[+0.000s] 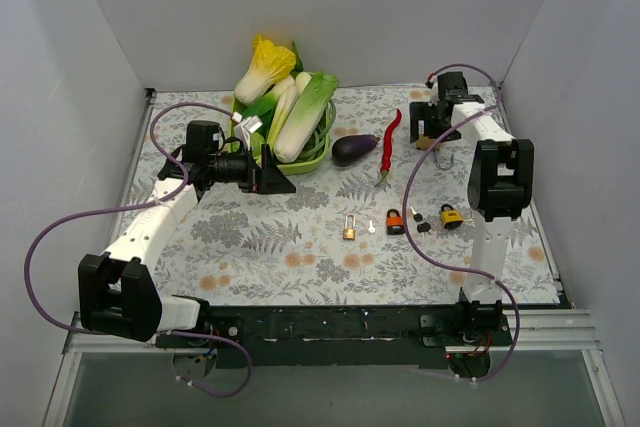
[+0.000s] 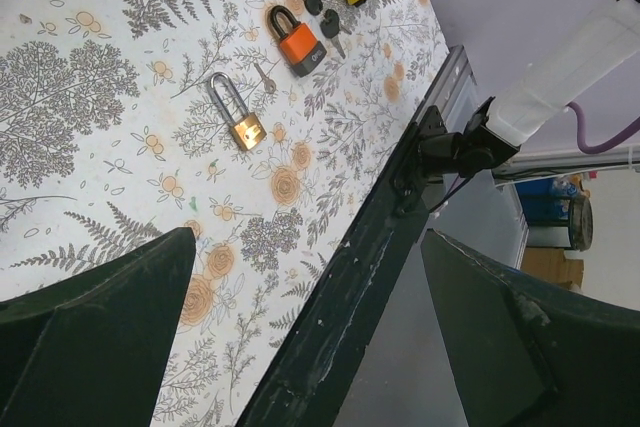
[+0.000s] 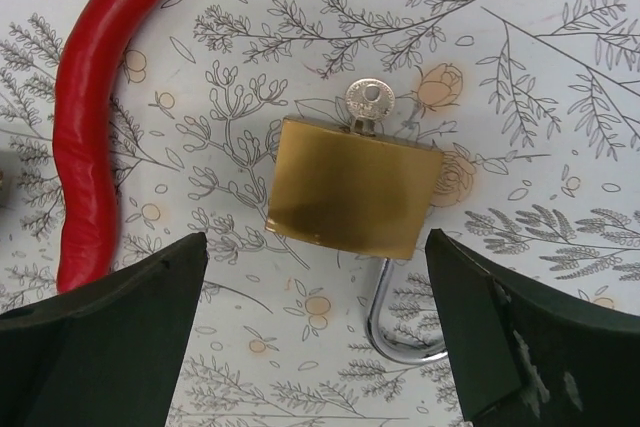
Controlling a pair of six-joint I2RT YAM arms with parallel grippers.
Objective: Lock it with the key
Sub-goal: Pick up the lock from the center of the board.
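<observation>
Brass padlock [image 3: 355, 197] flat on the table [image 1: 300, 277] near the far right corner, silver key [image 3: 368, 102] sitting in its keyhole. Shackle [image 3: 398, 339] partly hidden behind a finger; latched or loose, impossible to tell. Directly above, right gripper [image 3: 315, 242] spread wide, one finger on either side of the lock, clear of it, holding nothing. Just beside the lock, toward the left edge, a red chili [image 3: 95, 127]. Nearer the near edge, a row of a small brass padlock [image 1: 349, 229], an orange padlock [image 1: 395, 222] and a yellow padlock [image 1: 451, 215]. Toward the far left, left gripper [image 2: 308, 237] also wide and empty, next to a green basket [image 1: 322, 152].
</observation>
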